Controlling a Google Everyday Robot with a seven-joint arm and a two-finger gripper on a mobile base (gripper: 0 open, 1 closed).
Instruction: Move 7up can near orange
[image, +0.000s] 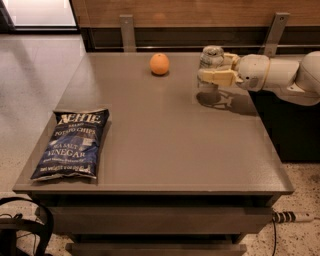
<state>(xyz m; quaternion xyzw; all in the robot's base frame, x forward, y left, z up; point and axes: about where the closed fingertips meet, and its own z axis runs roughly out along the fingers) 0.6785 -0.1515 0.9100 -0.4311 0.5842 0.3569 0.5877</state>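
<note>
The 7up can (212, 58), silver-white with a pull-tab top, is held upright a little above the grey table (165, 145) at its far right. My gripper (216, 69) reaches in from the right and is shut on the can, its cream fingers (216, 77) around the can's body. The orange (159, 64) sits on the table near the far edge, to the left of the can and apart from it.
A blue Kettle chip bag (72, 144) lies flat at the table's front left. A wooden wall with metal brackets (127, 30) runs behind the table. A power strip (290, 217) lies on the floor at the right.
</note>
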